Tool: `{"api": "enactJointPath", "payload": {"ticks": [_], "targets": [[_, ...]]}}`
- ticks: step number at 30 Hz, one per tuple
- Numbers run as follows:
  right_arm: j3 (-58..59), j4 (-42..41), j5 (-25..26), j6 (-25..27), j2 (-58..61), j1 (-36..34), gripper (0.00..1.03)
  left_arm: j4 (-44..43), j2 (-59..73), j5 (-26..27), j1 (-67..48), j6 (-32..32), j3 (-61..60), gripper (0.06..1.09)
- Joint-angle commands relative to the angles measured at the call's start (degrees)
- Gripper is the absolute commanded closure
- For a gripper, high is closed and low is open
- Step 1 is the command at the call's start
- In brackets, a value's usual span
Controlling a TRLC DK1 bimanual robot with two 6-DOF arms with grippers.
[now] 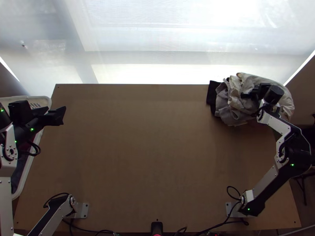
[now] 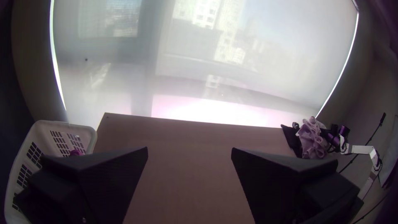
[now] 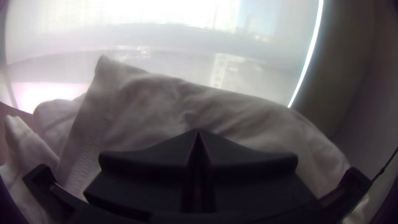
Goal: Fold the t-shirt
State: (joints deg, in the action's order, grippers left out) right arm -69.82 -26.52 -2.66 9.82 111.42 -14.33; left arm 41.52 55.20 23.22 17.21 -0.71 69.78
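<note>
Bunched clothes lie in a pile at the table's far right corner, with a pale beige cloth (image 1: pixel 284 98) on top and greyish cloth (image 1: pixel 225 112) lower down. Which piece is the t-shirt, I cannot tell. Over the pile is my right gripper (image 1: pixel 245 95). In the right wrist view the fingertips of the right gripper (image 3: pixel 198 132) meet, in front of the pale cloth (image 3: pixel 166 99); no cloth can be made out between them. My left gripper (image 1: pixel 61 115) is by the table's left edge, far from the pile. The left gripper (image 2: pixel 189 153) stands wide open and holds nothing.
A white plastic basket (image 1: pixel 46 101) with dark cloth inside stands along the left edge of the wooden table (image 1: pixel 157 149). Black cloth (image 1: pixel 212 96) sticks out at the pile's left side. Bare tabletop stretches between the two arms. Cables run along the near edge.
</note>
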Motion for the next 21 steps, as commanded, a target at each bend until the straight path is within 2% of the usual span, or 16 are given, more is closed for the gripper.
{"api": "enactJointPath", "payload": {"ticks": [1,2,3,4,5,6,7,8,9,15,21], "targets": [[0.6,-0.1,-0.6,0.5,3.0,3.3,1.00,0.0,-1.0,-0.5,0.2,-0.3,-0.6,0.11],[0.6,-0.1,-0.7,0.7,3.3,3.3,1.00,0.0,-1.0,-0.5,0.2,-0.3,-0.6,0.11],[0.5,0.0,-0.7,0.8,3.5,3.4,0.94,0.0,-1.1,-0.5,0.3,-0.3,-0.5,0.11],[0.3,0.7,-1.1,0.9,3.5,3.4,0.85,0.1,-1.1,-0.5,0.3,-0.4,-0.3,0.11],[0.5,1.3,-1.8,0.9,3.5,3.4,0.71,0.1,-1.1,-0.5,0.3,-0.4,-0.3,0.11],[0.8,2.0,-2.6,0.9,3.3,3.4,0.54,0.3,-1.1,-0.5,0.3,-0.4,-0.1,0.11],[0.8,3.3,-4.2,0.9,3.0,3.4,0.25,0.3,-1.1,-0.5,0.3,-0.4,0.0,0.11],[0.9,4.8,-4.6,1.0,2.6,3.4,0.01,0.3,-1.0,-0.5,0.3,-0.4,0.1,0.11],[1.0,6.0,-4.6,1.0,1.9,3.3,0.04,0.3,-1.0,-0.5,0.3,-0.4,0.1,0.11],[3.7,11.8,-8.5,1.1,-7.3,3.4,0.04,0.5,-0.3,-0.5,0.4,-0.3,1.5,0.11],[4.6,18.4,-8.9,2.2,-19.8,2.6,0.04,1.8,1.3,-0.5,0.4,-0.3,5.2,0.11]]}}
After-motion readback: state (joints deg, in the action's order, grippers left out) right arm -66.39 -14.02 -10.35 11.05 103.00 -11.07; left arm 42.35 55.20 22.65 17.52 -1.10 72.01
